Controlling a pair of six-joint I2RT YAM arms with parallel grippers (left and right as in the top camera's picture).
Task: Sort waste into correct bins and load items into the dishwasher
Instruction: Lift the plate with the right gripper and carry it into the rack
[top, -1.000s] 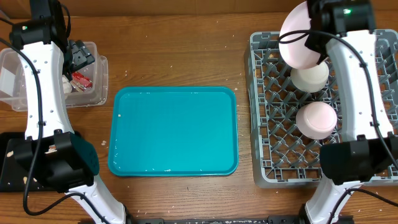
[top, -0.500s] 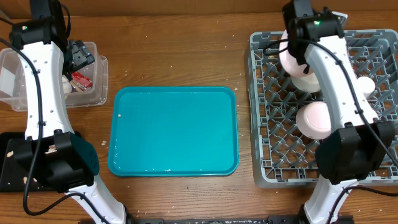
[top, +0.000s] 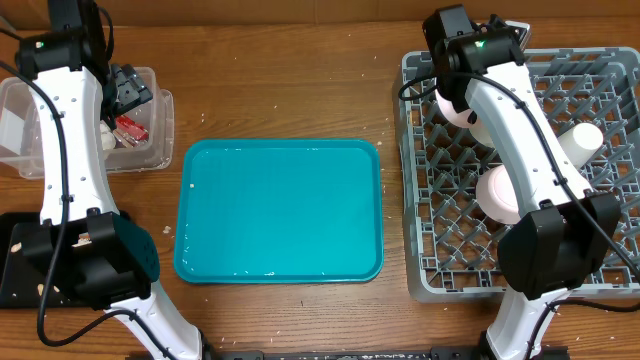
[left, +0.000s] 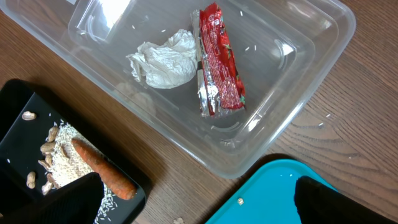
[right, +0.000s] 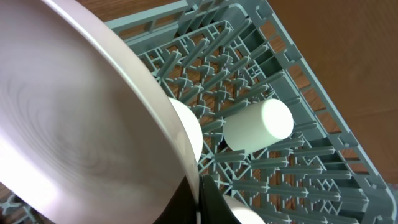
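The brown wooden table (top: 285, 90) carries everything. On its right side lies the grey plastic lattice dish rack (top: 430, 255), and in the middle the flat teal plastic tray (top: 280, 210), which is bare. At the left edge stand a clear plastic bin (top: 160, 130) and, nearer the robot, a shallow black tray (top: 15, 250).

The round pale pink plate (right: 68, 118) is over the far left corner of the rack. It stands on edge and fills the left half of the right wrist view. From overhead the right arm covers nearly all of it. The right gripper (right: 198, 202) is clamped on the plate's rim. Whether the plate touches the rack I cannot tell.

Just in front of the plate a cream round bowl (right: 186, 127) sits in the rack. A white cylindrical cup (right: 258, 126) lies on its side beside that bowl. A pink bowl (top: 500, 195) rests upside down nearer the robot, half under the arm.

The left gripper (left: 199, 205) hangs over the clear bin. Its fingers are spread wide and hold nothing. In the bin lie a long red foil wrapper (left: 219, 62) and a crumpled white tissue (left: 163, 59), touching each other. The black tray holds an orange carrot piece (left: 102, 173) on scattered rice and peanuts (left: 53, 155).
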